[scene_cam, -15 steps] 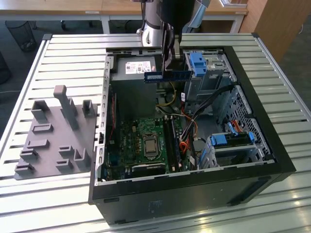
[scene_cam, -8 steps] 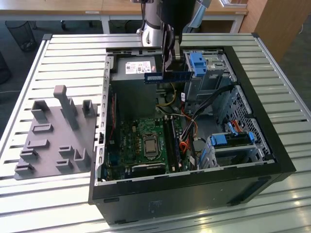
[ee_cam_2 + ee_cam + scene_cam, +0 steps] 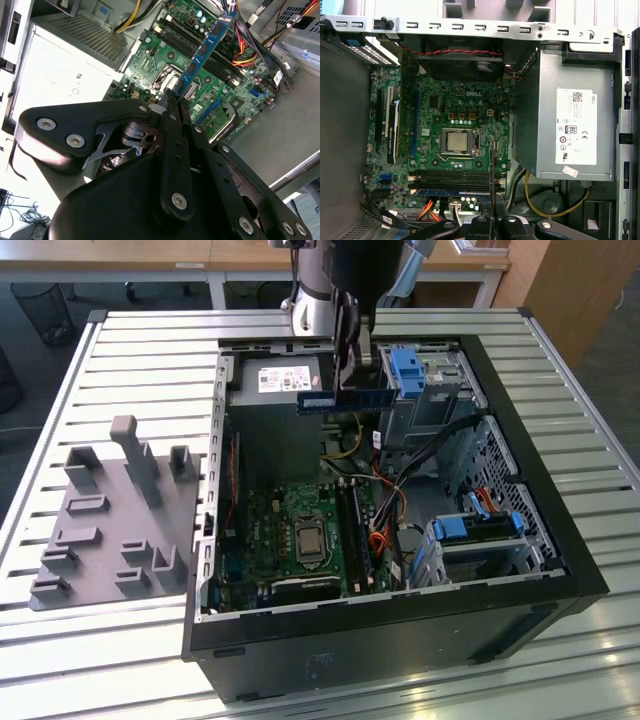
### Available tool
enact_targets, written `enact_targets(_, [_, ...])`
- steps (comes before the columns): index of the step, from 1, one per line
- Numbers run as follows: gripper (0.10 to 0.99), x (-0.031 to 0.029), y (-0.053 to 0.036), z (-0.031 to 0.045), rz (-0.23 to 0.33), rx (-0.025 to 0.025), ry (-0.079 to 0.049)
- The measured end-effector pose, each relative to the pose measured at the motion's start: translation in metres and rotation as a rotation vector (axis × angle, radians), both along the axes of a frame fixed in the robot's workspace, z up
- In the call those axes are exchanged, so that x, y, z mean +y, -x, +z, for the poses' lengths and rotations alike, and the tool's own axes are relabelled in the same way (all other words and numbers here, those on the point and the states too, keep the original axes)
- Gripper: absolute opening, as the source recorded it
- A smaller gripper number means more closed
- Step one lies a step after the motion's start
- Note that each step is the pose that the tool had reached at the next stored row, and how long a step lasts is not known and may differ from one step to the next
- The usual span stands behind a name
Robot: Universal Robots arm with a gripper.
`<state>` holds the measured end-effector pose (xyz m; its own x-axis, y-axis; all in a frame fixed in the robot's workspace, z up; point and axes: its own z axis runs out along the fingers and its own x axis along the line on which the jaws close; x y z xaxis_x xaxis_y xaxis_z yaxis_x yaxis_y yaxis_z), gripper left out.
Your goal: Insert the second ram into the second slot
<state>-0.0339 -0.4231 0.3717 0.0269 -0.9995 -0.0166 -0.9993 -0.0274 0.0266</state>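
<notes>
Open computer case (image 3: pixel 400 645) lying on the slatted bench (image 3: pixel 150 350), with a grey holder block (image 3: pixel 110 530) near the bench edge at the exterior view's left. The gripper (image 3: pixel 350 390) hangs over the end of the case that houses the power supply (image 3: pixel 280 380). Its fingers are clamped narrowly on the ram stick (image 3: pixel 378 397), which is held level, on edge, and clear of everything beneath it.

The memory slots (image 3: pixel 452 176) lie along one edge of the motherboard (image 3: pixel 445 105), just beside the processor socket (image 3: pixel 456 141). A blue strip (image 3: pixel 452 191) in the neighbouring row appears to be a stick already seated. In the first wrist view the held stick is seen edge-on and runs across the slots rather than along them, and it is well apart from them.

By judgement, a clean insertion calls for:
- the stick's long edge parallel to the free slot and centred over it;
- its notch matched to the slot's key;
- the end latches open (their position cannot be told here);
- a straight descent with even pressure at both ends.

The red and orange cables (image 3: pixel 385 515) beside the slot row should stay clear of the stick's path, as should the seated neighbour.
</notes>
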Motion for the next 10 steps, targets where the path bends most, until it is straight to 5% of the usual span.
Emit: enact_targets(10, [0.137,-0.0027,0.0,0.0,0.0,0.0001,0.0])
